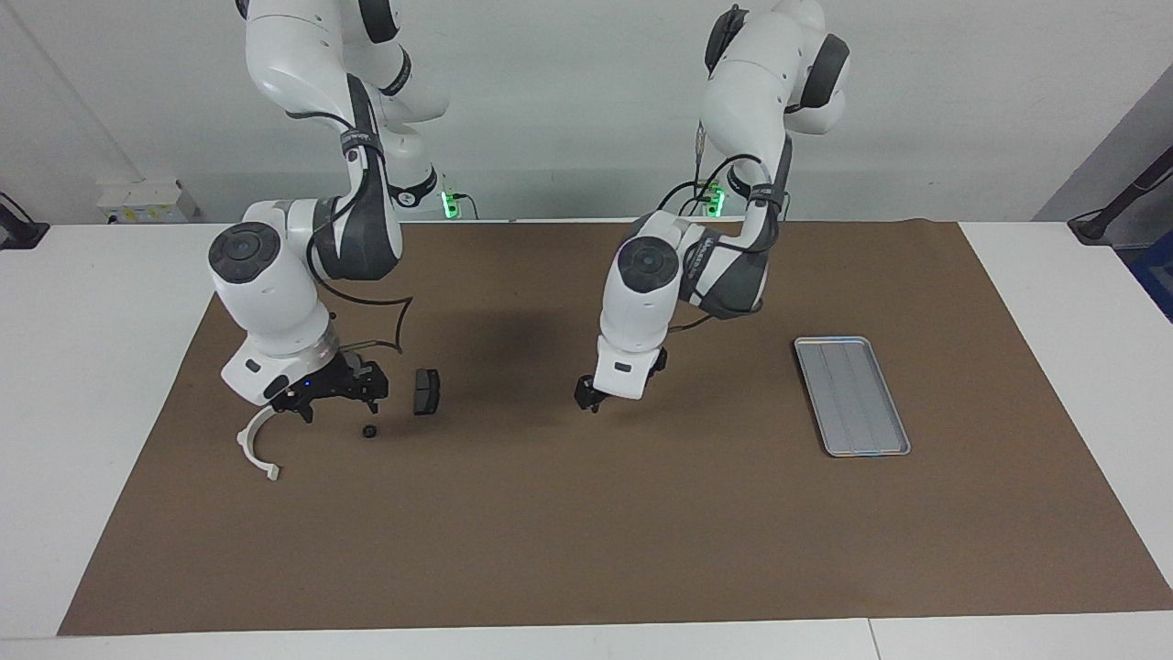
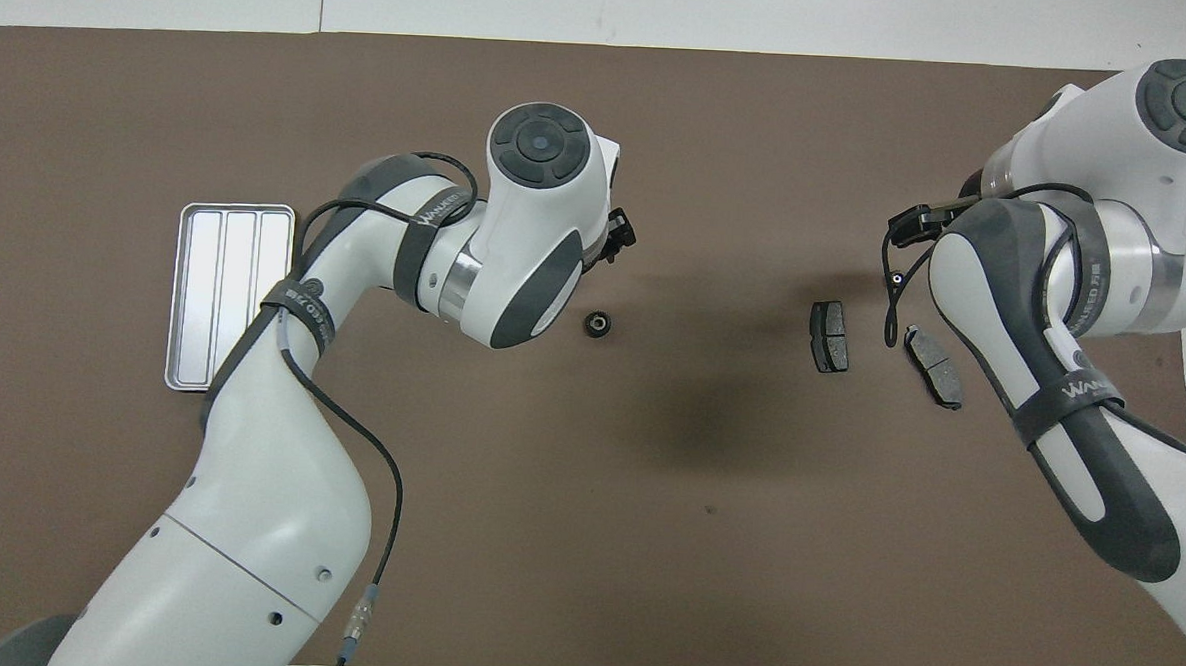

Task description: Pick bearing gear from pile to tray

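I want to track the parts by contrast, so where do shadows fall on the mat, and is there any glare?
Facing view: a soft dark shadow lies on the mat between the two arms, nearer the robots than the pad; no glare on the tray. Overhead view: a diffuse shadow sits nearer the robots than the gear; the tray shows bright but even; the black gear stands out weakly.

**Twin white arms, dark joints**

Glossy white shells on left arm (image 1: 641,302) and right arm (image 1: 275,293), with dark grey elbow bands and round dark grey joint caps. Black cables looped outside along the forearms. Grey lettering on the dark wrist bands. Silver rings above black grippers. Green lights glowing at both bases.
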Tool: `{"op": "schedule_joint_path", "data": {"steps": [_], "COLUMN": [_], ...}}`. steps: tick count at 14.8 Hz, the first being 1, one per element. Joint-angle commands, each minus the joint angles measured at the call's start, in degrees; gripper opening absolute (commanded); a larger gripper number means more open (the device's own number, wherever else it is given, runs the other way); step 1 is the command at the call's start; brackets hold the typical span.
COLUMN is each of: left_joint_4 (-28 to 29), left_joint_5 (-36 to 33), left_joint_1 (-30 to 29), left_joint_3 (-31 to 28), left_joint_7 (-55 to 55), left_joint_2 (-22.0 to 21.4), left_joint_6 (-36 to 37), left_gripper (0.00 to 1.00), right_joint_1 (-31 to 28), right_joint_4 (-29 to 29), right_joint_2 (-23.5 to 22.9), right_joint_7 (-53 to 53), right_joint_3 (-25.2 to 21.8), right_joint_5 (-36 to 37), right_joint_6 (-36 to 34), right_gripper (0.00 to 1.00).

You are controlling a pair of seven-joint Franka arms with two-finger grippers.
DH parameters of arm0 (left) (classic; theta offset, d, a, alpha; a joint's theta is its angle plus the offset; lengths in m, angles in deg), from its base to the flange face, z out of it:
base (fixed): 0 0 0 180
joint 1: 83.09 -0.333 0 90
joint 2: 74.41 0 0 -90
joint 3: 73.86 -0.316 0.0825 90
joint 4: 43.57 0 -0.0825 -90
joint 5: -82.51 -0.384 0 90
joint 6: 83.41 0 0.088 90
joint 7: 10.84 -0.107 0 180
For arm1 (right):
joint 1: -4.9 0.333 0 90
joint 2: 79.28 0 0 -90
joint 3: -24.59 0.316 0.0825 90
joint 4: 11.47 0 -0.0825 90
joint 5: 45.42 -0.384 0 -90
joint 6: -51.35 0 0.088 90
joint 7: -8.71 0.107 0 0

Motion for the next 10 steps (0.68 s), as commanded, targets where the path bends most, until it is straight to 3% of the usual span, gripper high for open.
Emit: {"op": "schedule_joint_path", "data": {"steps": [1,10], "left_joint_4": [-3.4,3.8], "left_joint_5": [0.0,0.09], "left_joint_1": [2.3,3.7], "left_joint_3": [-2.17,-1.99], "left_joint_7": [1.71,3.03], "left_joint_2": [2.2,-0.26], "left_joint_6": [0.95,-3.01], "left_gripper": [1.0,1.0], "right_joint_1": [-0.47,-0.21], "right_joint_4": [-3.35,-7.39], "right_joint_2": [1.12,-0.73], "right_joint_7": [-2.18,-5.08], "right_joint_3": [0.72,0.72], "right_joint_5": [-1.44,-2.5], "right_joint_6": [2.86,8.74], "right_gripper": [1.0,0.99]}}
